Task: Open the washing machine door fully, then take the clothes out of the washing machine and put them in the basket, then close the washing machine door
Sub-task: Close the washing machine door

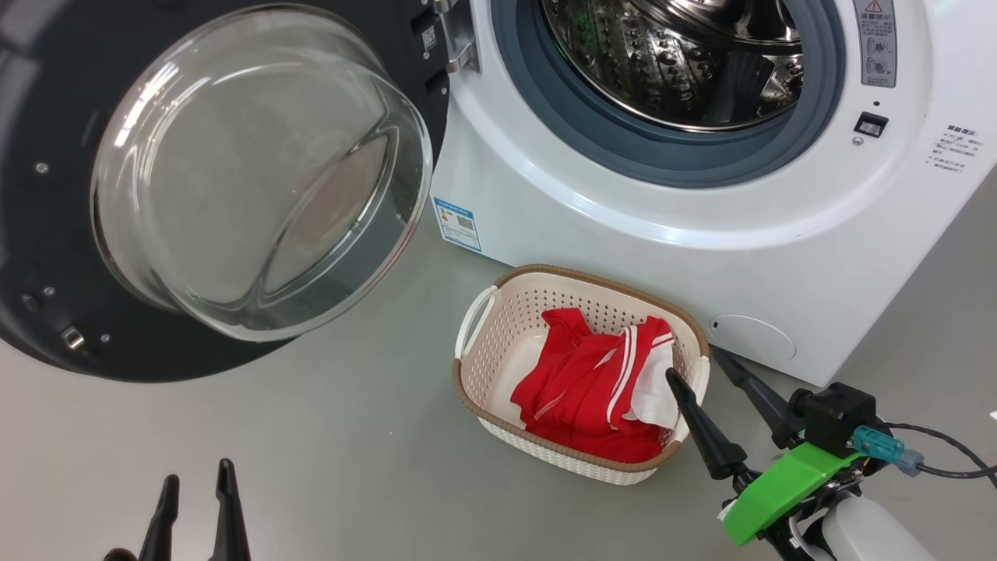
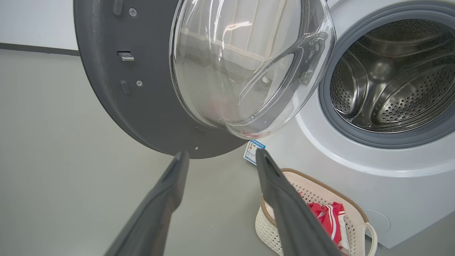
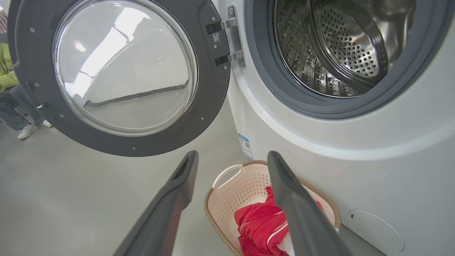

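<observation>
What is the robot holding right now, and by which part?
Nothing. The left gripper and right gripper are open and empty; the clothes lie in the basket.

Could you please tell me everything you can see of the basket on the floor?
The basket is a cream-white, perforated plastic tub, rounded-rectangular, with a brown woven-look rim and a white loop handle at each end. It stands upright on the grey floor, just in front of the washing machine; whether they touch is unclear. Crumpled red-and-white clothes lie inside, covering much of its bottom.
</observation>
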Motion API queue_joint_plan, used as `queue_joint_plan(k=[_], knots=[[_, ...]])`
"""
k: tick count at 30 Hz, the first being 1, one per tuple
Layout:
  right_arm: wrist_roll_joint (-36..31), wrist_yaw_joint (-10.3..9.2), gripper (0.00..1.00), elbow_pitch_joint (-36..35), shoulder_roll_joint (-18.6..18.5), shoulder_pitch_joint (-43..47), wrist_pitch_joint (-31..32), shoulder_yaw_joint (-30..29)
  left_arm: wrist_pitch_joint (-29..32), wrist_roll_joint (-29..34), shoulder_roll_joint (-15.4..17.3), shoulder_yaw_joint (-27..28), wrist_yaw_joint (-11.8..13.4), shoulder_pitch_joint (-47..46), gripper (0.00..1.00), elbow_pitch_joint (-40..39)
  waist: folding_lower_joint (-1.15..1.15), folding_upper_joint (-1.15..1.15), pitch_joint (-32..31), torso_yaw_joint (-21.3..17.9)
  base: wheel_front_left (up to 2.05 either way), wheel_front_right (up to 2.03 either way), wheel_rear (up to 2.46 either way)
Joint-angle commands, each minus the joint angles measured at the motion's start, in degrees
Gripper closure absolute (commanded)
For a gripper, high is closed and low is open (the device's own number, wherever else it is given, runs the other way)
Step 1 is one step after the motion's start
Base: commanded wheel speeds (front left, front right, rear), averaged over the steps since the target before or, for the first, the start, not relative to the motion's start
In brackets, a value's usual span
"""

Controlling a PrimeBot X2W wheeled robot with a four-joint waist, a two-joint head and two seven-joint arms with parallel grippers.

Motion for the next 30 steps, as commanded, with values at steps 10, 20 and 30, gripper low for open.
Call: queue_joint_plan(k=[10,20,30], knots=[[0.71,0.09,0.0,-0.87,-0.62,-2.27,-0.69,1.76,-0.55,-5.06,0.83,3.92,0.35,-1.12,1.0,-6.01,0.0,0.0,0.28,0.04,0.0,0.0,0.0],[0.55,0.09,0.0,-0.85,-1.56,-3.33,-0.69,1.89,-0.55,-5.59,2.62,13.31,-2.45,-12.83,1.0,-12.68,0.0,0.0,2.01,0.24,0.0,0.0,0.0],[0.28,0.09,0.0,-1.04,-2.31,-3.41,-0.69,0.68,2.87,-20.78,16.86,19.7,-2.86,-33.74,1.0,-0.92,0.0,0.0,3.28,0.15,0.0,0.0,0.0]])
